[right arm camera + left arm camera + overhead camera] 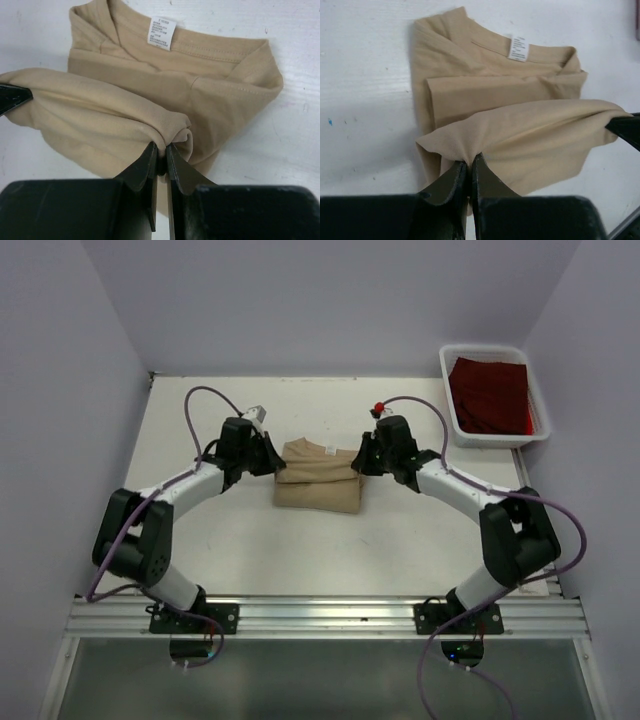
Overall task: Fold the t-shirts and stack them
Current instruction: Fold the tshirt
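The left jaws were pinched shut on a bunched corner of the tan t-shirt (510, 125), at the bottom centre of the left wrist view. The right jaws were likewise closed on the opposite corner, low in the right wrist view. Between the two grips a lifted band of cloth hung in a shallow sag above the lower half of the garment. The collar end, with its white neck label (519, 48), lay flat toward the top of both wrist frames. From overhead the shirt sat at the middle of the bench (300, 560), its sleeves apparently tucked in. The dark red t-shirt (490, 395) lay well apart in the white bin (488, 440) at the upper right.

The step looked like the half-fold, hem toward collar. To do it well, both grips would want to travel together, level and at one pace, drawing slightly apart so the sag went taut. The edge should land square, just short of the label. Both jaws should then let go low and at once, so nothing dragged back.
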`<action>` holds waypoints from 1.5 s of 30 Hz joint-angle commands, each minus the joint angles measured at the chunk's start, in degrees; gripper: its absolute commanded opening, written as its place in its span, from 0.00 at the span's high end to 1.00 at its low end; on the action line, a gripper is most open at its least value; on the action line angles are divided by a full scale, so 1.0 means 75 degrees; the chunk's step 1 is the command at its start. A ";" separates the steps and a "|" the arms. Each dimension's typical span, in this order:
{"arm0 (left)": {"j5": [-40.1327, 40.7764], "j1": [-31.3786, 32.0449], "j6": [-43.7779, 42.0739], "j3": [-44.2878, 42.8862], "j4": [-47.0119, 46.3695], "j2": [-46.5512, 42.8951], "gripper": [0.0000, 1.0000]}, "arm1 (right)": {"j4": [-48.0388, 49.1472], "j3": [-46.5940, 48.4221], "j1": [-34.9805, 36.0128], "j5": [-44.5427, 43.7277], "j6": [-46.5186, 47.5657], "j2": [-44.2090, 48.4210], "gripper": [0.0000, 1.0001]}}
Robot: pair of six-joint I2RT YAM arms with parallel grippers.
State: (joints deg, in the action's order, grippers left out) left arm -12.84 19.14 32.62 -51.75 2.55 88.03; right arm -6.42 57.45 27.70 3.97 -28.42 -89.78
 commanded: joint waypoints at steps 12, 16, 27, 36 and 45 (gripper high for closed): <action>-0.1873 -0.0712 -0.0330 -0.1725 -0.1347 0.2524 1.00 | 0.0749 0.0603 -0.0260 -0.0506 -0.0206 -0.0980 1.00; -0.2225 -0.0712 -0.0307 -0.1819 -0.1348 0.2338 1.00 | 0.0703 0.0414 -0.0272 -0.0646 -0.0194 -0.0570 1.00; -0.2881 -0.0688 -0.0482 -0.2006 -0.0609 0.1633 1.00 | 0.0399 -0.0429 -0.0260 -0.0658 -0.0416 0.1059 1.00; -0.3865 -0.0606 -0.0424 -0.3468 -0.0644 0.3109 0.99 | 0.0187 -0.0711 -0.0260 -0.1021 -0.0464 0.1588 1.00; -0.4546 -0.0606 0.1181 -0.6243 -0.3609 0.5897 0.63 | 0.0809 0.0131 -0.0284 -0.3350 -0.1201 -0.0657 1.00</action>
State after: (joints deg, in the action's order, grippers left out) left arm -45.39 15.09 36.03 -89.91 -13.37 128.46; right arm -3.31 53.71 25.89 -9.61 -34.26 -88.29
